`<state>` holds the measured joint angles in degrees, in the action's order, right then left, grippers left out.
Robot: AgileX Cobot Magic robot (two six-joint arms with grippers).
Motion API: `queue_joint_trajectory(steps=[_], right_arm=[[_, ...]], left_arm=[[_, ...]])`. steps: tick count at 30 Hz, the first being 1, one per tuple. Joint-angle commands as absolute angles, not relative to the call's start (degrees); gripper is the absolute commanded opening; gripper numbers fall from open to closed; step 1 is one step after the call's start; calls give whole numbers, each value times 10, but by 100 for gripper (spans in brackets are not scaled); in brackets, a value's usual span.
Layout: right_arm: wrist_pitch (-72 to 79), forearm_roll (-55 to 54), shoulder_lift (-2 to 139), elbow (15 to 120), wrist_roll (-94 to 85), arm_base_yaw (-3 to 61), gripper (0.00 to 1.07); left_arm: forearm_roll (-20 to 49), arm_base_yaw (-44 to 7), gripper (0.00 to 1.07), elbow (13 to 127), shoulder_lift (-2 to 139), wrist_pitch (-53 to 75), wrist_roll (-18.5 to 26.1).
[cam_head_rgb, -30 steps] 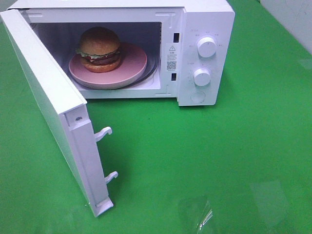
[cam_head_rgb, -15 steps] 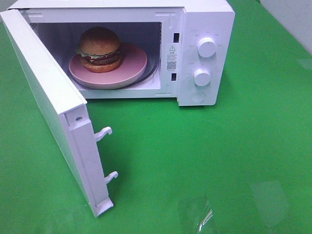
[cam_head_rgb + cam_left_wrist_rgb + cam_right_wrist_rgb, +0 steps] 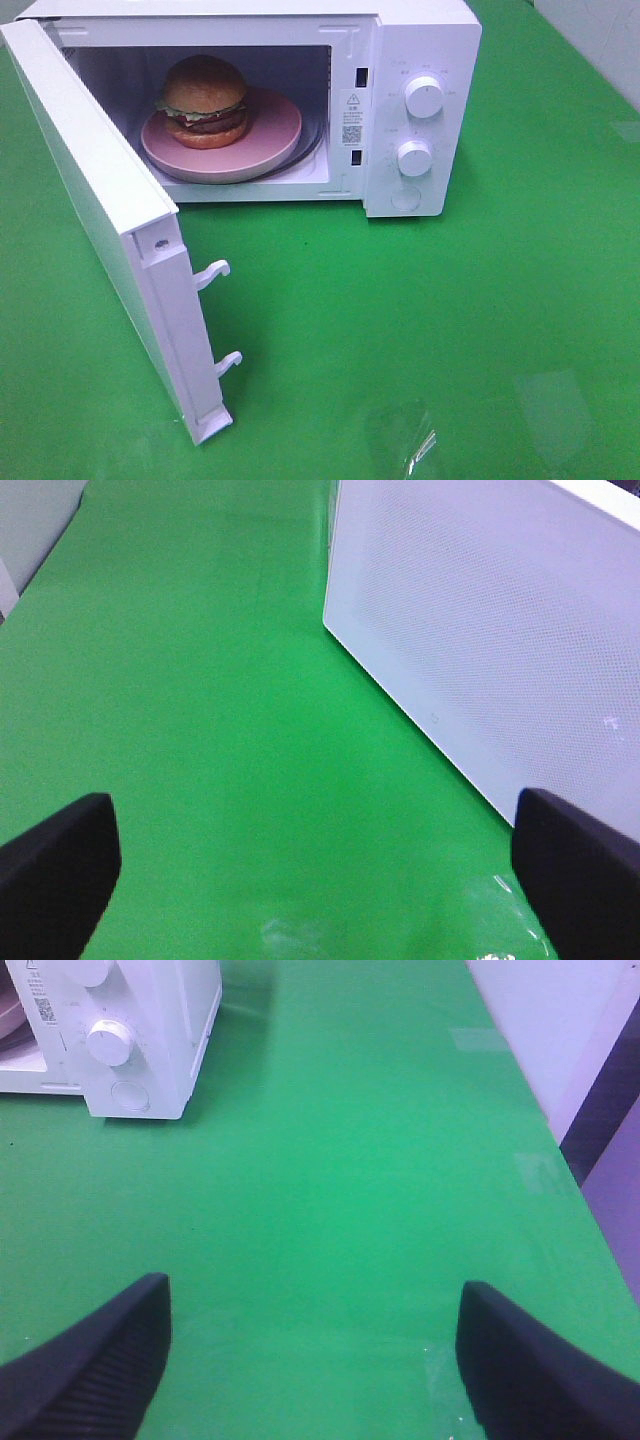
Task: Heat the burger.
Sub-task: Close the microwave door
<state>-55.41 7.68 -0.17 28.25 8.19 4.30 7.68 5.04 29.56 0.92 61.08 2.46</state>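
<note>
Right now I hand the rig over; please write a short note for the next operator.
Left claw: open, empty, above the green table, near the door's outer side.
Right claw: open, empty, above the table, facing the microwave's knobs.
The burger sits on the pink plate inside the microwave.
Done: burger loaded. Left: shut the open door, then probably turn the knobs.

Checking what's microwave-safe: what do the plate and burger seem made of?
Pink plate: smooth, evenly coloured, soft sheen; plastic or glazed ceramic, cannot tell which. Burger: glossy uniform bun and crisp layers suggest a plastic replica, though it could be real food.
</note>
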Motion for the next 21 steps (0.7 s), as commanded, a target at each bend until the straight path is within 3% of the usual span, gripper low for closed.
queue_joint_trajectory(steps=[1,21], right_arm=[[-550,75,-17,281,87,40,76],[-550,75,-17,281,87,40,76]], left_arm=[[75,49,98,296,7,614,22],[75,49,98,296,7,614,22]])
